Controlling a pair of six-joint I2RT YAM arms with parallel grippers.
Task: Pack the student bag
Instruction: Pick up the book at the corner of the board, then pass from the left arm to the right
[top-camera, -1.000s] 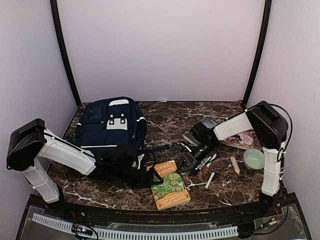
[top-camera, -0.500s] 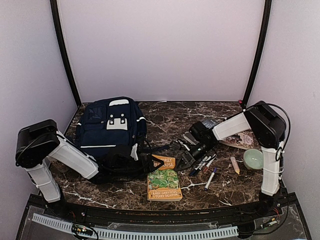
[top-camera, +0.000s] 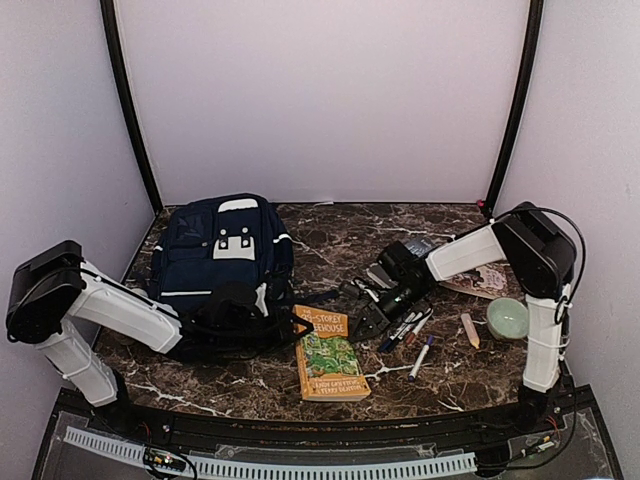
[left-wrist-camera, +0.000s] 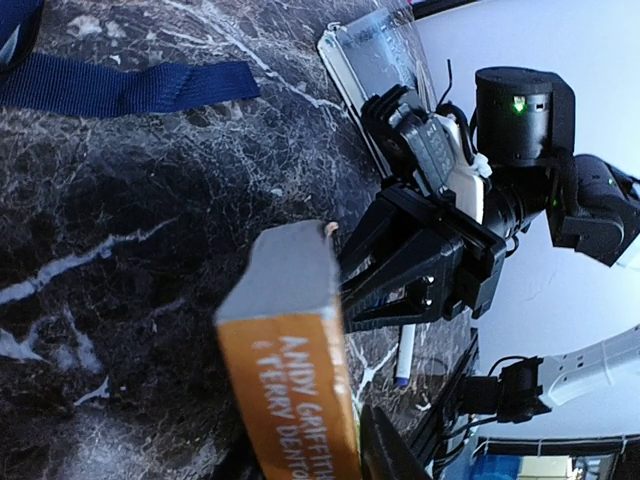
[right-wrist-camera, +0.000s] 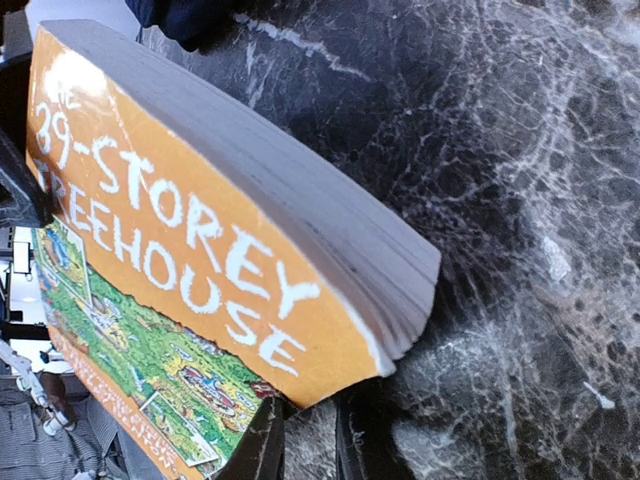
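Beside student bag (top-camera: 222, 262): one book (top-camera: 330, 352), maybe five pens (top-camera: 412, 335)

The dark marble table (top-camera: 340, 240) carries the student bag (top-camera: 222, 255) at left, a book (top-camera: 330, 352) centrally, pens (top-camera: 415, 335) and a green bowl (top-camera: 507, 318) at right.

1. One navy backpack (top-camera: 222, 262) lay on the table;
2. One orange paperback (top-camera: 329, 352);
3. Several markers (top-camera: 421, 356), clustered, exact count unclear;
4. One pencil-like stick (top-camera: 469, 330);
5. One pale green bowl (top-camera: 507, 318);
6. Two robot arms.
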